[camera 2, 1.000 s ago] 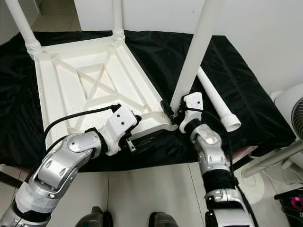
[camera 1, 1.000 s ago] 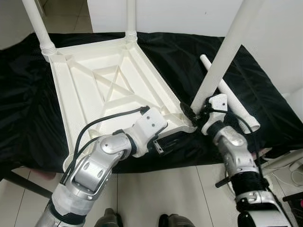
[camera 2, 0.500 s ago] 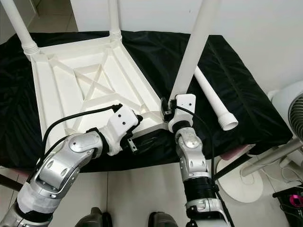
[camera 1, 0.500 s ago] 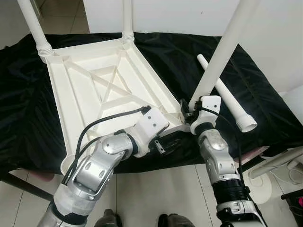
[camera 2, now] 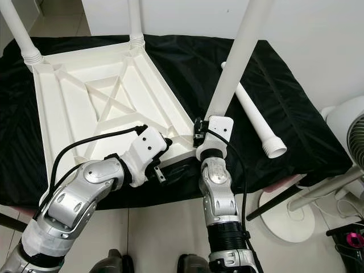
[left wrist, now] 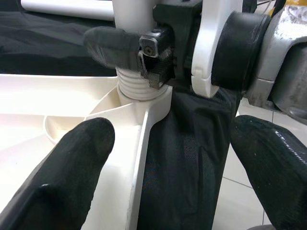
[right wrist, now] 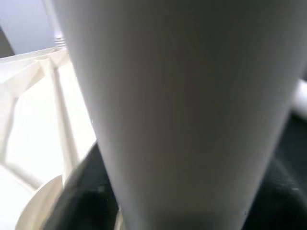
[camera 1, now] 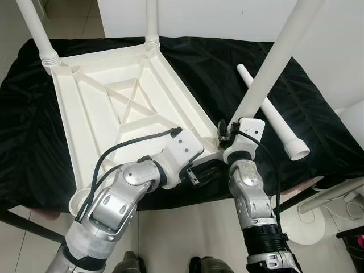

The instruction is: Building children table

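Fingers of my right gripper point(left wrist: 144, 52) are clenched around the base of a white table leg point(camera 1: 267, 74), just above its ribbed collar, where the leg stands in the near right corner socket of the overturned tabletop point(camera 1: 114, 108). From the right wrist view, that leg point(right wrist: 182, 110) rises very close to the camera. My left gripper point(camera 1: 199, 170) sits at the same near corner, just beside the right one; its two black fingers point(left wrist: 81, 163) are spread wide, one on either side of the tabletop's edge, and I see nothing held between them.

Outward from there, the tabletop lies underside up on a black cloth point(camera 1: 210, 68) that covers the work surface, its cross ribs showing. Two more legs stand in its far corners: one at the far left point(camera 1: 34, 28), one at the far right point(camera 1: 151, 20). The near left socket point(camera 1: 79, 200) holds no leg. A loose leg point(camera 1: 273, 116) lies flat on the cloth to the right of the tabletop, apart from it.
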Motion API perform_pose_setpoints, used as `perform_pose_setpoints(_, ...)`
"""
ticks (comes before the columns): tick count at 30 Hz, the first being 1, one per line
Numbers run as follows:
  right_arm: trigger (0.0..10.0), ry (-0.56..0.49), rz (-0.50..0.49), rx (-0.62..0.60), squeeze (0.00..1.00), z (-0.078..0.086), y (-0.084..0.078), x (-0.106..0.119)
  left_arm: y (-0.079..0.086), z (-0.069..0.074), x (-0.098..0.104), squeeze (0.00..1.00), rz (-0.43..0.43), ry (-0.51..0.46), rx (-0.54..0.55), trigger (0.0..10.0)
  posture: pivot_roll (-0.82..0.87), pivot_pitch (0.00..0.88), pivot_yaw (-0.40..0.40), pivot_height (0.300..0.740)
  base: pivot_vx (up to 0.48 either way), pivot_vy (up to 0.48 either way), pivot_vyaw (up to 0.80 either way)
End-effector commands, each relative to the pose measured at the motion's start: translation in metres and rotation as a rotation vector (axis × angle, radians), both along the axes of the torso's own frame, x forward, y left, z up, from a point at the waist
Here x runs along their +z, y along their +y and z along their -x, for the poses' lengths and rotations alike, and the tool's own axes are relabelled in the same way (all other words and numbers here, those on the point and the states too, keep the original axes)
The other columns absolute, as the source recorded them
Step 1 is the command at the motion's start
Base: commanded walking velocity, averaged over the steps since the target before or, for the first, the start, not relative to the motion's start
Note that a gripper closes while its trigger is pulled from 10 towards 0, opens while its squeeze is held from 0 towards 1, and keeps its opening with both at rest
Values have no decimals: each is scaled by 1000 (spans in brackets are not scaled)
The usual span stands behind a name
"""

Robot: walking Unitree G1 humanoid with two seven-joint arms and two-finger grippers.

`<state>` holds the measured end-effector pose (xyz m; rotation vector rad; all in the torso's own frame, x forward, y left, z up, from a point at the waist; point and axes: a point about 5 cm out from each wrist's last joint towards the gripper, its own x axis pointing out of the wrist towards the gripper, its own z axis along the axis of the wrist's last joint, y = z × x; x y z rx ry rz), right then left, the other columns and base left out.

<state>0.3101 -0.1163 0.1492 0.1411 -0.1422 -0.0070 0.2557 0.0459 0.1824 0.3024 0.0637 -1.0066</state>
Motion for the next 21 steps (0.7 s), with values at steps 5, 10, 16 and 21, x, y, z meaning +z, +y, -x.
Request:
perform_pose_setpoints(5, 10000, -33, -9, 92, 1000, 4, -8, 2, 3, -3, -2, 0, -13, -13, 63, 10000, -61, 82, -27, 740, 0, 0, 0)
perform_pose_setpoints(10, 10000, -49, 30, 200, 1000, 5, -16, 2, 2, -3, -2, 0, -13, -15, 60, 10000, -61, 69, -24, 740, 0, 0, 0)
perform_pose_setpoints(16, 10000, -28, 82, 339, 0, 3, -29, -1, 2, -4, -1, 0, -15, -18, 55, 10000, -65, 64, -20, 740, 0, 0, 0)
perform_pose_setpoints(21, 10000, -17, 180, 490, 0, -3, -35, -2, 1, -6, 0, 0, -19, -23, 41, 10000, -71, 53, -8, 740, 0, 0, 0)
